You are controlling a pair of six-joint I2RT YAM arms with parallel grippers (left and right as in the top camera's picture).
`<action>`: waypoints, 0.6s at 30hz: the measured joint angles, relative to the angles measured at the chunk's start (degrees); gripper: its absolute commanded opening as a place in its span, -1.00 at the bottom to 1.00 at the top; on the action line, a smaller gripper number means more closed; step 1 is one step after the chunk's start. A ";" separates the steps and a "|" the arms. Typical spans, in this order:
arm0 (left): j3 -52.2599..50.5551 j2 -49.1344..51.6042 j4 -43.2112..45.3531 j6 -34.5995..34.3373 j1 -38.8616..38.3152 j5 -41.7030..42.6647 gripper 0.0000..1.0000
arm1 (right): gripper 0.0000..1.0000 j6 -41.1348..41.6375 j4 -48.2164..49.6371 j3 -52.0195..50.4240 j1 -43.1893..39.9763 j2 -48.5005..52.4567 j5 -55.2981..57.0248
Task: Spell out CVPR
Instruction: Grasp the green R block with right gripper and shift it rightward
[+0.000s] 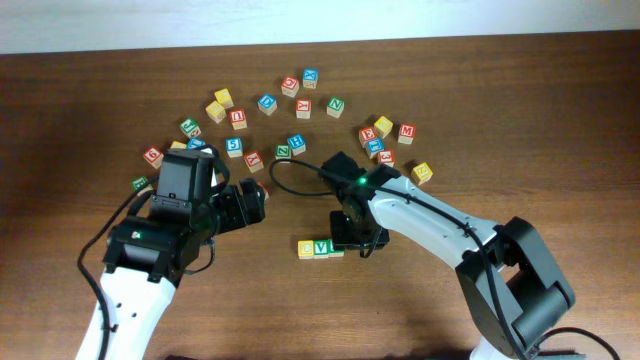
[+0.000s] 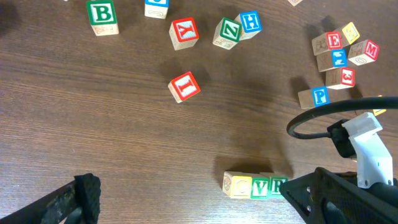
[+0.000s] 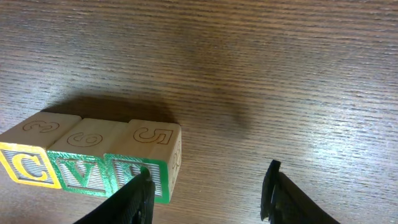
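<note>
A row of three cubes lies on the table: yellow C (image 3: pixel 25 167), green V (image 3: pixel 78 171), and a green cube (image 3: pixel 158 171) whose letter my finger covers here. It reads R (image 2: pixel 278 185) in the left wrist view. In the overhead view C (image 1: pixel 306 248) and V (image 1: pixel 321 247) show beside my right gripper (image 1: pixel 358 240). The right gripper (image 3: pixel 206 193) is open. Its left finger stands in front of the R cube's face, and only bare wood lies between the fingers. The blue P (image 2: pixel 319 96) lies apart, near the right cluster. My left gripper (image 2: pixel 199 202) hangs wide open and empty over the table.
Loose letter cubes are scattered across the far half: green B (image 2: pixel 102 15), red Y (image 2: pixel 185 32), red I (image 2: pixel 184 86), green N (image 2: pixel 227 31), blue H (image 2: pixel 250 22). A cluster with red E (image 2: pixel 334 40) and red M (image 2: pixel 371 50) sits right. A black cable (image 2: pixel 311 118) loops over the right arm.
</note>
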 measured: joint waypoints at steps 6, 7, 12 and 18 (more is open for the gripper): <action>0.00 0.00 0.00 0.00 0.00 0.00 0.98 | -0.02 -1.55 -5.38 0.00 -5.77 -0.20 1.14; 0.00 0.00 0.00 0.00 0.00 0.00 0.98 | -0.02 -1.79 -5.64 0.00 -6.14 -0.26 1.55; 0.00 0.00 0.00 0.00 0.00 0.00 0.98 | -0.02 -1.66 -11.52 0.46 -6.21 -0.15 3.28; 0.00 0.00 -0.02 0.00 0.00 0.00 0.98 | 0.05 -2.08 -11.39 12.13 -6.27 0.07 4.00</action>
